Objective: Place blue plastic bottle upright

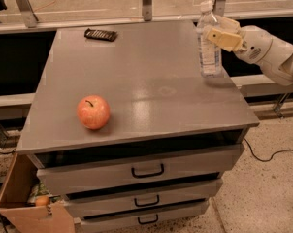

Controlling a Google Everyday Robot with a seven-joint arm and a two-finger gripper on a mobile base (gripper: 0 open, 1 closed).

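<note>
The blue plastic bottle [209, 47], clear with a white cap and a pale label, stands upright near the right edge of the grey cabinet top [151, 86], its base on or just above the surface. My gripper [216, 29] reaches in from the right and is shut on the bottle's upper part, below the cap. One tan finger [224, 39] lies across the front of the bottle. The other is behind it.
A red apple [93, 112] lies front left on the top. A flat black object [101, 34] lies at the back left. Three drawers [146, 170] sit below. An open cardboard box [32, 212] stands at the lower left. A cable [272, 155] runs on the floor at right.
</note>
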